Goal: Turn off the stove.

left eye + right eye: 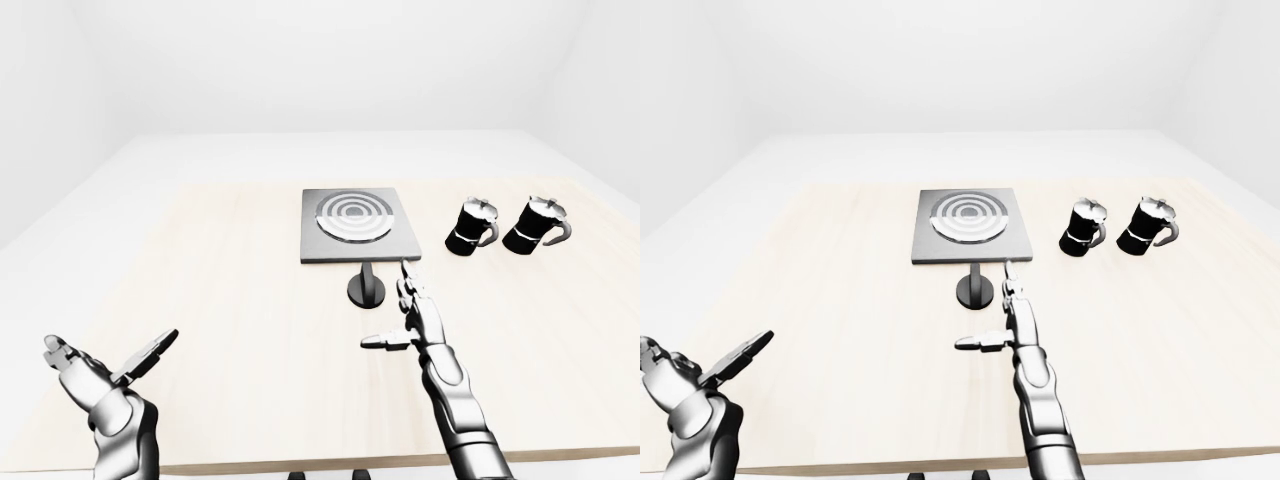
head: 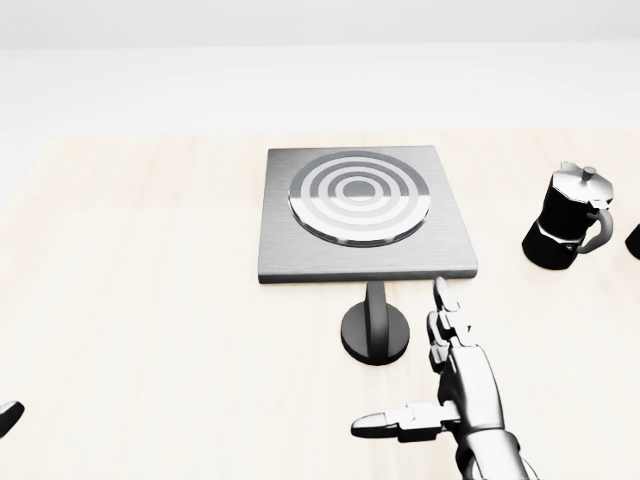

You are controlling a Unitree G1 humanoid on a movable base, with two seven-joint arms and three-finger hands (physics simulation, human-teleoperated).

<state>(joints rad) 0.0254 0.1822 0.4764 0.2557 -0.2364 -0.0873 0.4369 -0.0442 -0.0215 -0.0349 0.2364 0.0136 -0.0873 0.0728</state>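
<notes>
The stove (image 2: 365, 210) is a grey square plate with a ringed burner, lying on the pale wooden table (image 2: 150, 300). Its round black knob (image 2: 375, 330) stands just below the plate's lower edge in the head view, its handle pointing toward the plate. My right hand (image 2: 415, 375) hovers open just right of and below the knob, fingers pointing up the view and thumb out to the left, not touching it. My left hand (image 1: 105, 365) is open near the table's lower left edge in the left-eye view.
Two black moka pots (image 1: 471, 227) (image 1: 533, 224) stand on the table right of the stove. The table's near edge (image 1: 300, 465) runs along the bottom of the eye views.
</notes>
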